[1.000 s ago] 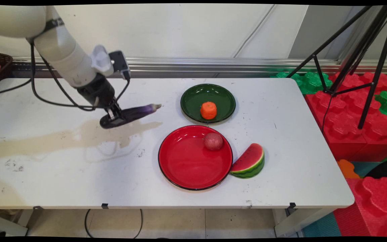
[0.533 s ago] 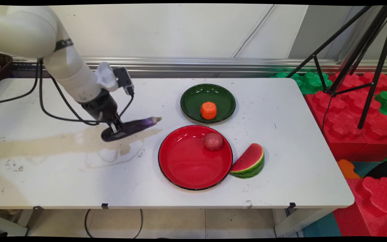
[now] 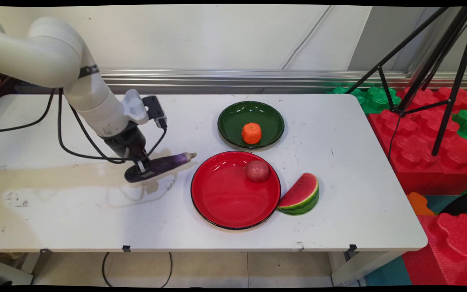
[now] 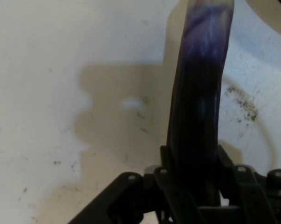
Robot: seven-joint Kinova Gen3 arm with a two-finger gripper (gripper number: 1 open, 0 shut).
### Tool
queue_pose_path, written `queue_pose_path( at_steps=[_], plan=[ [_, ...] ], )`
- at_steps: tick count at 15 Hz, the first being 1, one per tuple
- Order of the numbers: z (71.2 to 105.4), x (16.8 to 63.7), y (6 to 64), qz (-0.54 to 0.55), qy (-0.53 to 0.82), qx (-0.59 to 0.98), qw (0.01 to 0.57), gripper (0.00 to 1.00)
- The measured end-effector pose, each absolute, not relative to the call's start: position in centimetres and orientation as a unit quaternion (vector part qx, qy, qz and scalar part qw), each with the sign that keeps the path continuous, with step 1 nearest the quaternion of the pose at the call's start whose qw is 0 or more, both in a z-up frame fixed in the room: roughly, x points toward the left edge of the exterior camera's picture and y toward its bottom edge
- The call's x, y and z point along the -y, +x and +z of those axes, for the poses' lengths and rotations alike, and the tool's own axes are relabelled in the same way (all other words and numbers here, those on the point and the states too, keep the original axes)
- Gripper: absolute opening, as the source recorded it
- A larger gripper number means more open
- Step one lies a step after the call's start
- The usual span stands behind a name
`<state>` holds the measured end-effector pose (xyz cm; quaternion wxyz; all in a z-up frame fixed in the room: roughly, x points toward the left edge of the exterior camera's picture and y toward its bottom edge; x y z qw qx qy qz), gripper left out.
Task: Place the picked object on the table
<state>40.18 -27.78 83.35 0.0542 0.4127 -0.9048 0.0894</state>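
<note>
Eggplant (image 3: pixel 160 165), dark purple with a pale tip, lies gripped at its thicker end by the black gripper (image 3: pixel 143 167), whose jaws are clenched on its sides; in the hand view the eggplant (image 4: pixel 198 107) runs from the gripper (image 4: pixel 194 175) toward 12 o'clock. It sits low over the white table (image 3: pixel 75 211), above its own shadow, with its tip pointing toward 3 o'clock, near the rim of the red plate (image 3: pixel 225 198). A reddish ball (image 3: pixel 257 170) rests in that plate at 1 o'clock. A watermelon slice (image 3: pixel 300 194) touches the plate's rim at 4 o'clock. The green plate (image 3: pixel 237 117), holding an orange fruit (image 3: pixel 251 133), stands at 12 o'clock of the red one.
</note>
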Motion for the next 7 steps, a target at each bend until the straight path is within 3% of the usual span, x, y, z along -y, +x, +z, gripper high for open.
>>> queue_pose_path(
  at_steps=[1, 2, 7],
  plan=[
    [83.01, 27.74, 40.06, 0.088, 0.413, 0.905, 0.054, 0.00],
    [82.73, 27.69, 39.99, 0.087, 0.414, 0.905, 0.053, 1.00],
    [82.11, 27.29, 39.98, 0.086, 0.412, 0.906, 0.051, 1.00]
  ],
)
